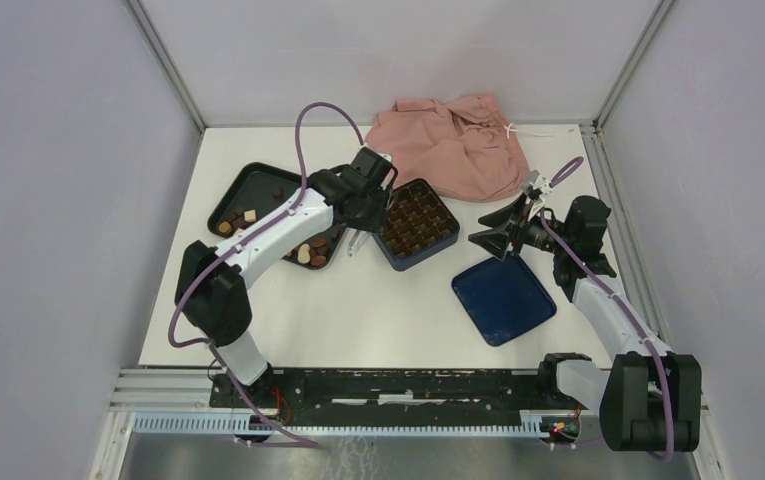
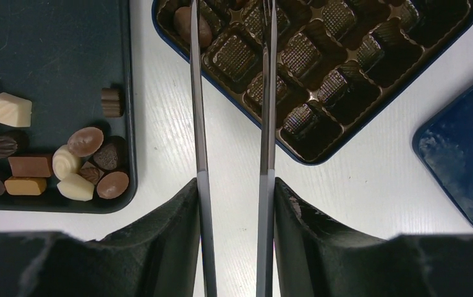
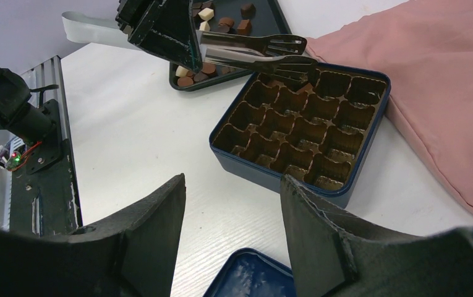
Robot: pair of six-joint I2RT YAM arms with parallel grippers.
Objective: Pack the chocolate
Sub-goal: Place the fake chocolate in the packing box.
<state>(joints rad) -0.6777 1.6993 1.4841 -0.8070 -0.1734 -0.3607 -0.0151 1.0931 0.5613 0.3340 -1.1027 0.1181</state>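
The chocolate (image 2: 85, 141), several dark, tan and cream pieces, lies in the black tray (image 2: 67, 49), also seen from above (image 1: 308, 250). One brown oval piece (image 2: 191, 26) sits in a cell of the dark blue box (image 2: 345, 55). My left gripper (image 2: 234, 185) is shut on metal tongs (image 2: 198, 124), whose tips reach over the box's corner (image 3: 283, 52); I see nothing between the tips. My right gripper (image 3: 234, 182) is open and empty, above the table between the box (image 3: 302, 133) and the blue lid (image 3: 252, 275).
The blue lid (image 1: 503, 297) lies open-side up at the front right. A pink cloth (image 1: 453, 145) is bunched at the back, touching the box (image 1: 416, 222). The black tray (image 1: 258, 185) is left of the box. Walls close in three sides.
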